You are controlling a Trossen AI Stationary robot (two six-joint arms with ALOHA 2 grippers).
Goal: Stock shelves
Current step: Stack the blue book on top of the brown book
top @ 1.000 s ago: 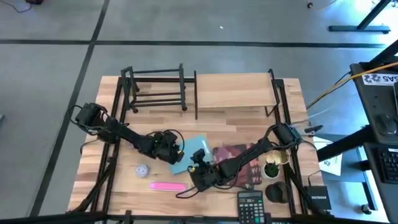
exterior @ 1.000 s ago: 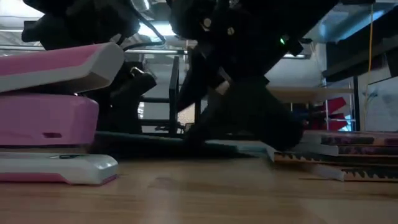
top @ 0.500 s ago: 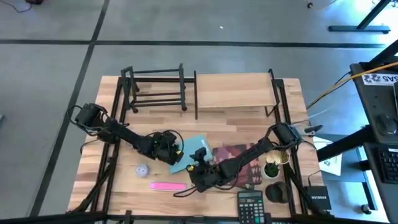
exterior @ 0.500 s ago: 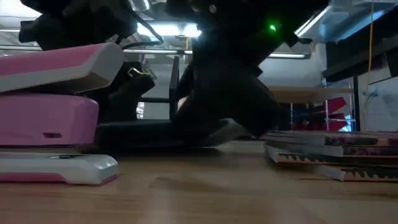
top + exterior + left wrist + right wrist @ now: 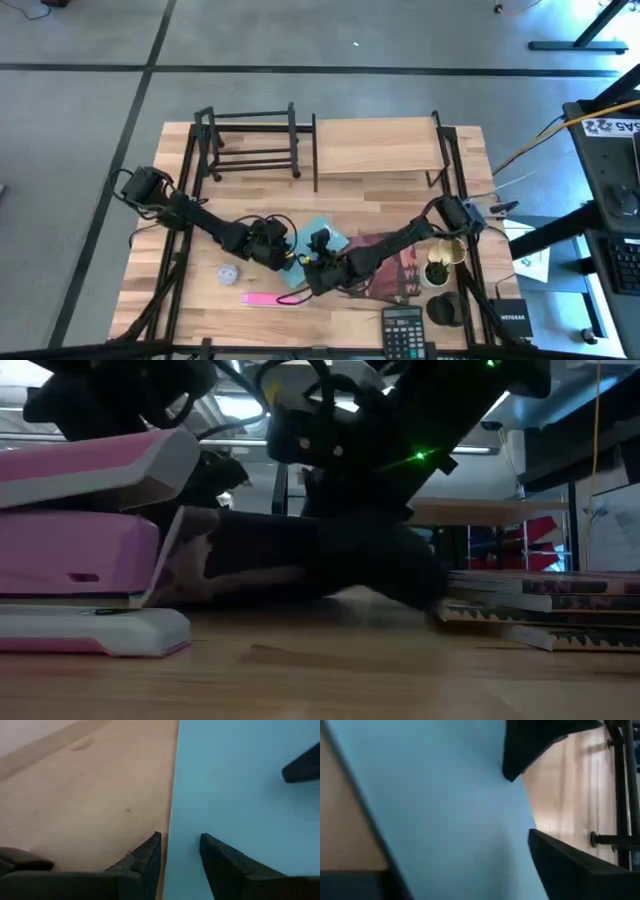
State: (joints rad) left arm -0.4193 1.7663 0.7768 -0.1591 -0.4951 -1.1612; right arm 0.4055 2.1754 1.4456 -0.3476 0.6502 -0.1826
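A light blue book [image 5: 322, 235] lies mid-table, between my two grippers. My left gripper [image 5: 278, 252] is at its left edge, its fingers nearly together astride that edge [image 5: 172, 820]. My right gripper [image 5: 318, 262] is at the book's near side, open wide. One of its fingers [image 5: 570, 870] stands over the blue cover [image 5: 445, 795]. In the low view the book's left part [image 5: 185, 560] is tilted up off the table. The light wood shelf [image 5: 378, 150] and the black bar rack [image 5: 252, 140] stand at the far edge. My left gripper has the blue book's left edge [image 5: 175, 837] between its two fingers, one finger on the table side and one over the cover. The book's left part is raised and its right part stays low. My right gripper has a fingertip [image 5: 305, 767] over the cover; whether it touches, I cannot tell.
A pink stapler [image 5: 268, 298] lies near the front edge, with a small ball [image 5: 228, 271] to its left. A stack of books [image 5: 395, 265] lies to the right of the blue book. A calculator [image 5: 403, 325], a plant pot [image 5: 437, 270] and a black cup [image 5: 445, 308] stand at the near right.
The blue book lay flat a second ago. Its left part has now tipped up off the table, and from above it shows narrower. My right gripper has moved a little toward the table's left and far edges.
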